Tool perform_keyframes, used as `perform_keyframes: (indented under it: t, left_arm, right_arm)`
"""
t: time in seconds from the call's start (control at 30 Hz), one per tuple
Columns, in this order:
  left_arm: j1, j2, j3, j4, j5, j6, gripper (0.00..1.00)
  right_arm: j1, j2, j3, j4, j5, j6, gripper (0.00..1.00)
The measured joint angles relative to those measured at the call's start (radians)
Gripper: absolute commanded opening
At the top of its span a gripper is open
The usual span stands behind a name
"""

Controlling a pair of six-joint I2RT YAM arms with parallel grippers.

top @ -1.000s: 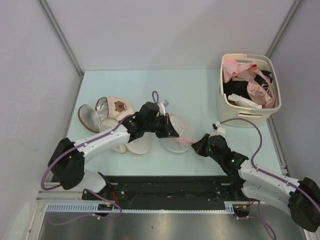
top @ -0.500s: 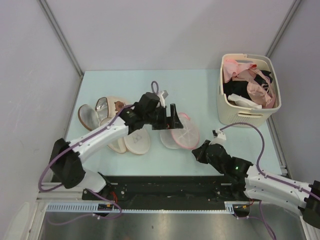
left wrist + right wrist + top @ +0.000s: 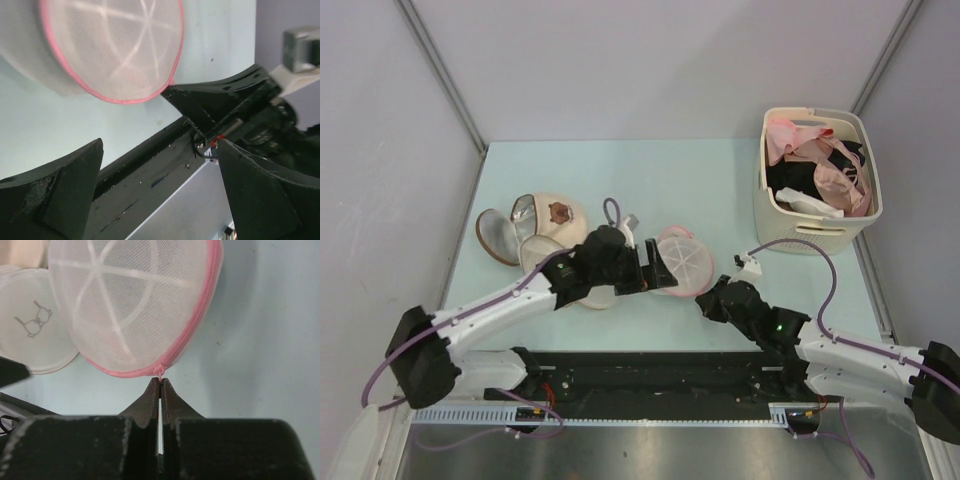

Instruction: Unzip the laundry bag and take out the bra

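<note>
Table [image 3: 570, 170]: pale teal; same things on it as a second ago, only the middle rearranged.
Left arm [image 3: 510, 300]: pulled back toward the near edge since a second ago, after a brief lift half a second ago.
Right arm [image 3: 840, 350]: barely moved, tip kept at the bag's near rim.
Basket [image 3: 820, 235]: far right, untouched, heaped with pink and black garments as before.
Cups [image 3: 545, 225]: cream, left of the bag, unmoved.
Bag [image 3: 685, 258]: on the table between the two grippers, freed from the left one; mesh dome and pink rim plain in both wrist views.
Left gripper [image 3: 648, 270]: spread wide now, clamped at the bag's left edge a second ago; just beside the bag, touching nothing.
Right gripper [image 3: 160, 382]: pressed together as before, seemingly pinching the zip pull.
Zip [image 3: 200, 315]: closed along all the rim in view, so unzipping not yet begun.
Zip pull [image 3: 160, 371]: at the rim's near point, right at the right fingertips.
Bra: not to be seen; no dark shape through the mesh.
Meaning: bag anchored by nothing but the pull; probably a fresh left hold on the rim needed before any tug runs the zip instead of dragging the bag.
</note>
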Motion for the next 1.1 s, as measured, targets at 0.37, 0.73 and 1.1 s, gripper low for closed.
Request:
perform_keyframes:
  t: [0.37, 0.73, 1.1]
  left_arm:
    - [-0.075, 0.232, 0.003, 0.148, 0.039, -0.08, 0.84]
    - [-0.075, 0.336, 0.02, 0.31, 0.044, -0.183, 0.87]
    - [-0.076, 0.408, 0.097, 0.32, -0.002, -0.233, 0.16]
  right_arm:
    - [0.005, -0.06, 0.009, -0.008, 0.002, 0.002, 0.0]
    - [0.005, -0.113, 0.011, -0.058, 0.013, 0.002, 0.0]
    - [0.005, -0.108, 0.011, -0.051, 0.012, 0.002, 0.0]
